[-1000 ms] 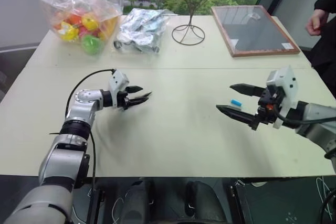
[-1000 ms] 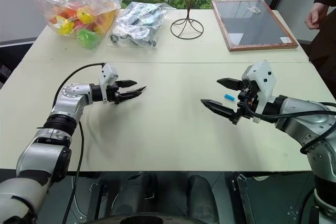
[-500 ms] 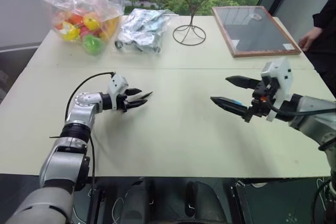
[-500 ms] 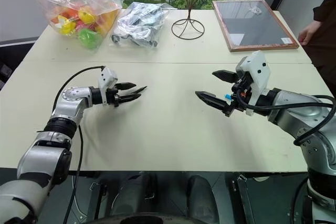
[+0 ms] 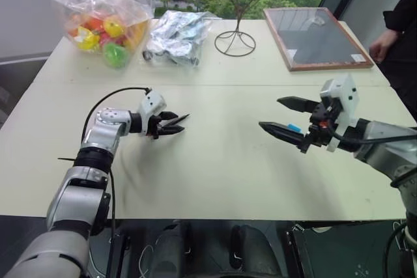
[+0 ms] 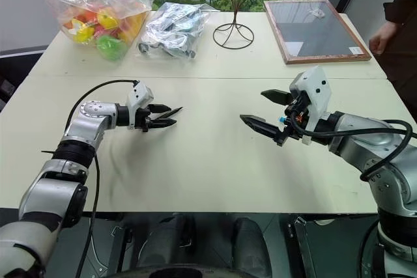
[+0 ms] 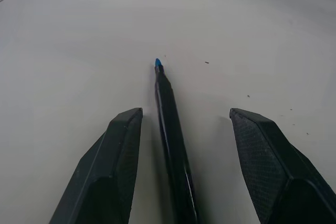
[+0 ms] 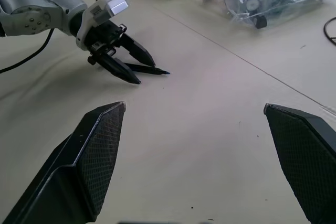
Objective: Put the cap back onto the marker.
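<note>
Marker [image 7: 170,145] sits in the left tool [image 5: 174,124], running forward between its two fingers [image 7: 113,166] with the blue tip pointing out ahead, above the pale counter [image 5: 215,167]. The fingers stand a little apart on both sides of the marker in the left wrist view, so I cannot tell if they press it or how it is held. The left tool hangs low over the left half of the counter and points toward the right tool [image 5: 283,116]. The right tool is wide open, one finger above the other, and it holds nothing. Cap [image 5: 294,127], small and light blue, appears between these two fingers in the head views; whether it lies on the counter or touches a finger I cannot tell. The two tools face each other and are well apart. At the far side of the counter are a bag of coloured toys [image 5: 103,21], a silver packet [image 5: 174,38], a wire stand [image 5: 236,14] and a framed board [image 5: 316,36]. At the far right edge a person's hand [image 5: 380,46] is near the counter.
</note>
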Motion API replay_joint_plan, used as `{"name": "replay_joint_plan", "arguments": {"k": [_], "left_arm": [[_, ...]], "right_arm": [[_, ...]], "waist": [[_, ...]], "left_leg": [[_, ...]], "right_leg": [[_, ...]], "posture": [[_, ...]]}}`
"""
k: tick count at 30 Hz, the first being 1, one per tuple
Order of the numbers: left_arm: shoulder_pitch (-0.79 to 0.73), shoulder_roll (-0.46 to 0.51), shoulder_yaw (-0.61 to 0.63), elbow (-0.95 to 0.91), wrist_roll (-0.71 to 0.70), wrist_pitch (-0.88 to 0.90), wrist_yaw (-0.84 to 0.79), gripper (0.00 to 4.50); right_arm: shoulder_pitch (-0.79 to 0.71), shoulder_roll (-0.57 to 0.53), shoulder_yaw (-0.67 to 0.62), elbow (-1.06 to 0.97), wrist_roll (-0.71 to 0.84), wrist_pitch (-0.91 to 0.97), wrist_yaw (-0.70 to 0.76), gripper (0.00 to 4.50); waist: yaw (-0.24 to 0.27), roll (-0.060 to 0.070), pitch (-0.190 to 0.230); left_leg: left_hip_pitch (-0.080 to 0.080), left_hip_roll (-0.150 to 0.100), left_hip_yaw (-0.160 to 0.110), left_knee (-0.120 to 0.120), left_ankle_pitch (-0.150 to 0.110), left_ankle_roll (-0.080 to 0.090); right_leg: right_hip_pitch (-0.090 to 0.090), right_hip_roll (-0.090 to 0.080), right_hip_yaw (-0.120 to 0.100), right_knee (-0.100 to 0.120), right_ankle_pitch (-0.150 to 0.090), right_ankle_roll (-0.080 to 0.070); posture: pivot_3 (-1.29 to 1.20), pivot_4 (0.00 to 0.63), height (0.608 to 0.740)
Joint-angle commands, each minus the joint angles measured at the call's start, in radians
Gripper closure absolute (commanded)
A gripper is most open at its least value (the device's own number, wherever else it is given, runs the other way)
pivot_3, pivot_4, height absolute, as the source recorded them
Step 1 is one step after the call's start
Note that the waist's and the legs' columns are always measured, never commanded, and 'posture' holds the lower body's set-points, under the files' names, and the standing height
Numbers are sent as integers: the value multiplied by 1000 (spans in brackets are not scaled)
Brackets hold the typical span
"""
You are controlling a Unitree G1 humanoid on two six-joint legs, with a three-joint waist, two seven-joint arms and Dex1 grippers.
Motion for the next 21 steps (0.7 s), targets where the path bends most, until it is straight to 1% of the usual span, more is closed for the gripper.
{"name": "replay_joint_plan", "arguments": {"k": [1,6,9,13,17,21], "left_arm": [[-22,17,-16,-32,18,19,-11,1740],[-14,21,-18,-28,22,24,-6,1740],[-7,23,-15,-24,28,27,4,2540],[-3,31,-9,-18,25,36,9,4443],[4,42,-6,-22,26,35,19,4480],[9,48,-4,-23,31,6,29,4480]], "right_arm": [[7,7,-23,-19,-7,-32,-3,95],[20,10,-27,-13,-15,-46,1,95],[26,9,-28,-9,-20,-52,5,0],[30,13,-35,-3,-16,-59,9,0],[22,19,-45,8,-6,-60,9,0],[35,20,-37,40,-46,-86,21,0]], "waist": [[0,0,0],[-1,0,0],[-1,0,0],[-1,0,0],[-1,0,0],[-2,0,0]], "left_leg": [[0,0,0,0,0,0],[0,0,0,0,0,0],[0,0,0,0,0,0],[0,0,0,0,0,0],[0,0,0,0,0,0],[0,0,0,0,0,0]], "right_leg": [[0,0,0,0,0,0],[0,0,0,0,0,0],[0,0,0,0,0,0],[0,0,0,0,0,0],[0,0,0,0,0,0],[0,0,0,0,0,0]], "posture": [[0,150,740],[0,150,740],[0,150,740],[0,150,740],[0,150,740],[0,150,740]]}}
